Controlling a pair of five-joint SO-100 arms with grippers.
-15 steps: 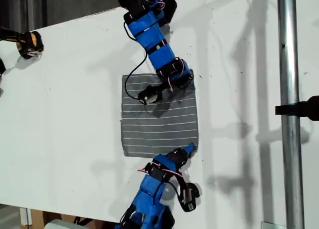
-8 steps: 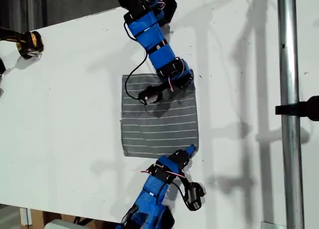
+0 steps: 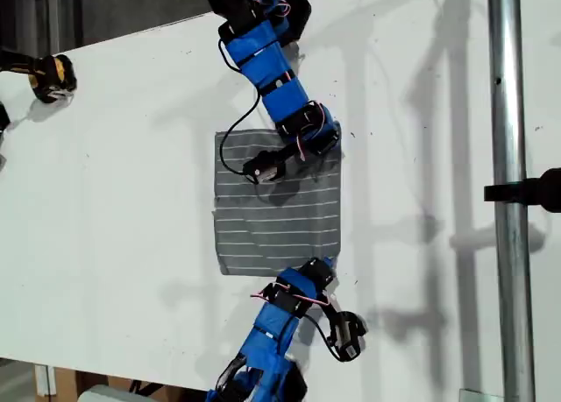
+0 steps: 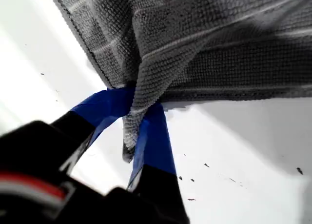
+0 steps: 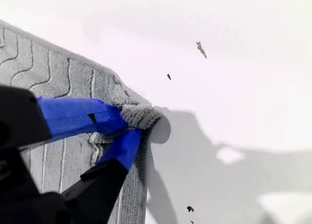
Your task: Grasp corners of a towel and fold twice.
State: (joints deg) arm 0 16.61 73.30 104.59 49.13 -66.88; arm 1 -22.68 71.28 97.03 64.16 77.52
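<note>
Drawn inward since a second ago, the towel's (image 3: pixel 272 218) right edge now sits further toward the exterior view's left, and my first gripper (image 3: pixel 324 265) has shifted the same way with it. The towel's left edge has kept its place.

At 10 o'clock in the exterior view, a black-and-yellow object (image 3: pixel 53 74) lies on the white surface (image 3: pixel 131 201). The dark grey striped towel lies spread near the middle of the surface.

My first gripper (image 4: pixel 139 103) is closed on the towel's 5 o'clock corner (image 3: pixel 331 257), the cloth bunched and pinched between the blue fingers (image 4: pixel 153 136).

My second gripper (image 3: pixel 331 142) reaches across the towel's far edge and is clamped on the 1 o'clock corner (image 5: pixel 141 117), which is crumpled between its jaws (image 5: pixel 129 130).

At 3 o'clock, a metal pole (image 3: pixel 504 192) runs top to bottom, well apart from the towel.
</note>
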